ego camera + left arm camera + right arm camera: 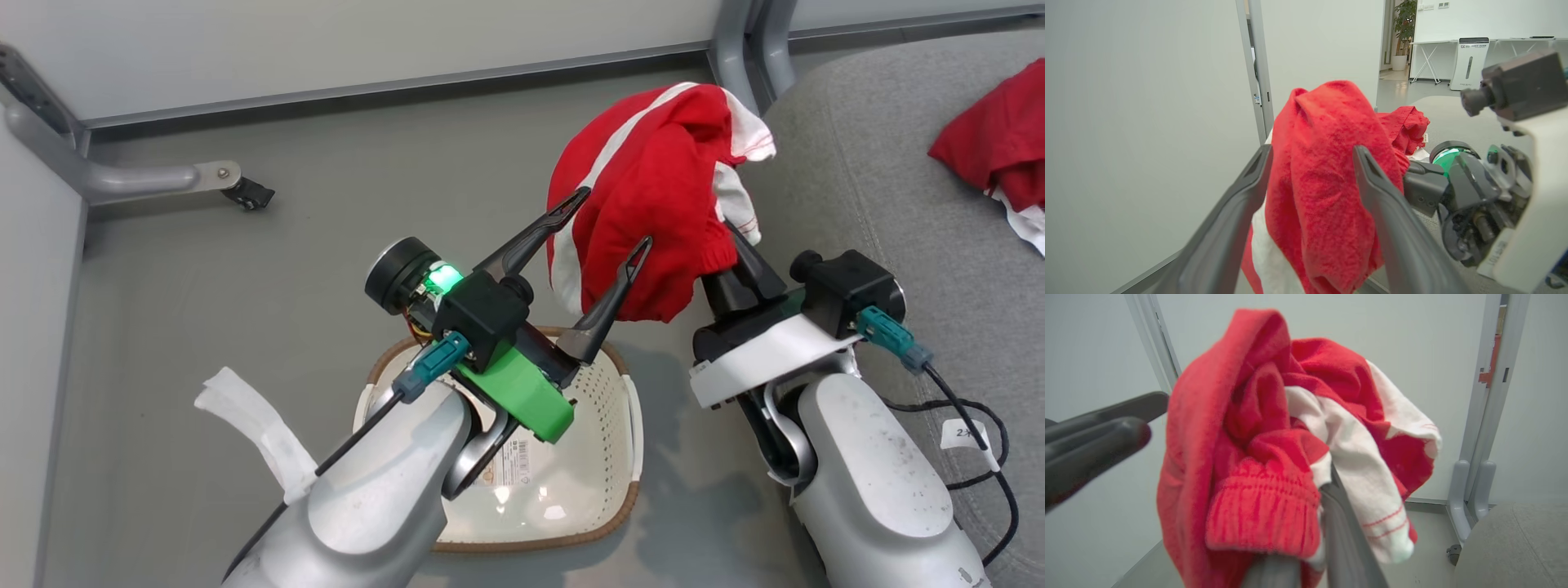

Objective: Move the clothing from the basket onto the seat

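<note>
The left end effector is seen closest, its two dark fingers spread wide on either side of a bunched red garment. The fabric is flanked by them, not pinched. The garment is clamped by the right end effector, whose fingers are closed on it just beside a ribbed red cuff, with folds draped over the fingertips.

In the head view the bundle is held in the air above the floor, between the laundry basket and the seat, near the seat's edge. A second red garment lies on the seat, well apart from the held one. The basket's bottom and its paper label are shown bare wherever the left arm does not hide them.

One piece is judged delivered and the basket apparently emptied. The last piece is lifted but remains to be carried over the cushion and released.

No clear front can be made out on the crumpled bundle. Its long axis is judged to run roughly across the line of the right fingers, from lower left to upper right in the head view. The white stripe follows that line, and the white-trimmed end is turned toward the seat.
</note>
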Controlling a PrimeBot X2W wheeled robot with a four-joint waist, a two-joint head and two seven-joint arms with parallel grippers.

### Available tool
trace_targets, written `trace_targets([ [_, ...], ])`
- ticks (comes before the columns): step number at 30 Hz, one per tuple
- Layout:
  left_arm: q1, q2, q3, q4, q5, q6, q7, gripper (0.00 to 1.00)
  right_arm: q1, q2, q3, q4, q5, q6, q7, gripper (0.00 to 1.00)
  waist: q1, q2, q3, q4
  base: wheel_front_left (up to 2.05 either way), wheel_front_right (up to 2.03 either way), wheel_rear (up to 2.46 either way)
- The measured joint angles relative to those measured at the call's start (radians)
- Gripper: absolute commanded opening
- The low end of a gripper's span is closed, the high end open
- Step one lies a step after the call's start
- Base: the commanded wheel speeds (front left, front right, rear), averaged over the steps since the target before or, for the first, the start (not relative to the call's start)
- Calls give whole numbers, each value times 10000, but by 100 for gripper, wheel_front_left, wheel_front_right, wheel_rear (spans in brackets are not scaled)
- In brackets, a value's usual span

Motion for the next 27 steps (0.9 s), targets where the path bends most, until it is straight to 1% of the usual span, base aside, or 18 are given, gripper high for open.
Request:
trace_targets([
  [4,8,52,6,-8,69,0,-2,100,98,0,-383,-40,-69,0,2,0,0,0,54,-261,0,0,0],
  [11,12,182,-50,29,157,-2,-4,100,317,0,-1030,-194,-176,0,2,0,0,0,221,-908,0,0,0],
  [27,-62,531,-355,242,307,-2,-15,100,821,-6,-2255,-928,-247,0,0,0,0,0,754,-2807,0,0,0],
])
